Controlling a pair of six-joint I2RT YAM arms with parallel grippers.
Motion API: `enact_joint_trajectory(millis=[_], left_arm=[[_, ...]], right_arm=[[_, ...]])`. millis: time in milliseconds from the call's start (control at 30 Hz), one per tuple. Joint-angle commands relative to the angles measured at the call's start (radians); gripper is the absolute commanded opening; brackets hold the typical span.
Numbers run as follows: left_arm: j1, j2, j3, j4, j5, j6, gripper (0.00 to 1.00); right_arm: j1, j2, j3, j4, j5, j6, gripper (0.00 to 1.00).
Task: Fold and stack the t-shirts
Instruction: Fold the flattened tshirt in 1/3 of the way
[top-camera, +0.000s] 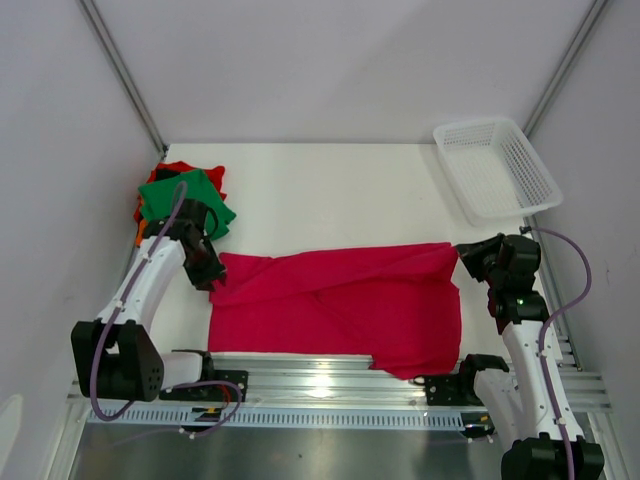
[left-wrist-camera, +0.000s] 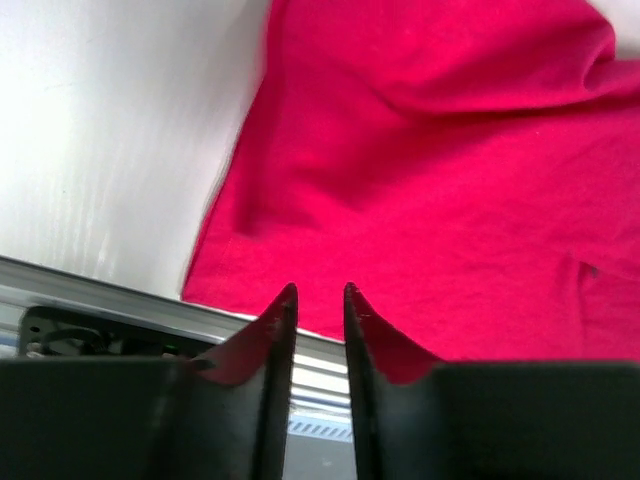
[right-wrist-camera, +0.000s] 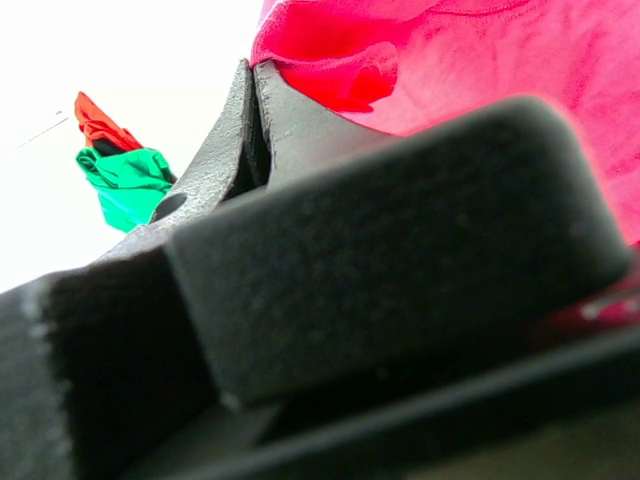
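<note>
On white tabletop (top-camera: 330, 190), soft crimson t-shirt (top-camera: 340, 300) lies creased.

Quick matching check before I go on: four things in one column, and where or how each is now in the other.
Things:
1. crimson shirt
2. green shirt
3. basket
4. right hand

Place or state:
A. far right corner
B. shut
C. spread out in the middle
D. far left

Pairs: 1-C, 2-D, 3-A, 4-B

I note the red shirt (top-camera: 340, 300) is soft matt cloth; basket (top-camera: 495, 165) white plastic mesh; rail (top-camera: 300, 366) bright ribbed metal; table (top-camera: 330, 190) smooth, probably laminate.
</note>
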Motion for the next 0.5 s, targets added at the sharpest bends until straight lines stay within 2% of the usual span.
enact_joint_trajectory(millis=[0, 33, 100, 133, 467], left_arm=[[-0.004, 0.008, 0.020, -0.008, 0.047, -0.005, 0.40], [-0.004, 0.010, 0.023, -0.008, 0.047, -0.006, 0.48], [-0.004, 0.010, 0.024, -0.011, 0.047, -0.005, 0.57], [-0.004, 0.011, 0.027, -0.013, 0.047, -0.005, 0.59], [-0.006, 0.030, 0.023, 0.001, 0.078, -0.006, 0.58]], right_arm=[[0.004, -0.006, 0.021, 0.026, 0.020, -0.012, 0.00], [0.004, -0.006, 0.019, 0.026, 0.020, -0.012, 0.00], [0.004, -0.006, 0.018, 0.026, 0.022, -0.010, 0.00], [0.004, -0.006, 0.018, 0.024, 0.020, -0.012, 0.00], [0.004, -0.006, 0.016, 0.023, 0.025, -0.015, 0.00]])
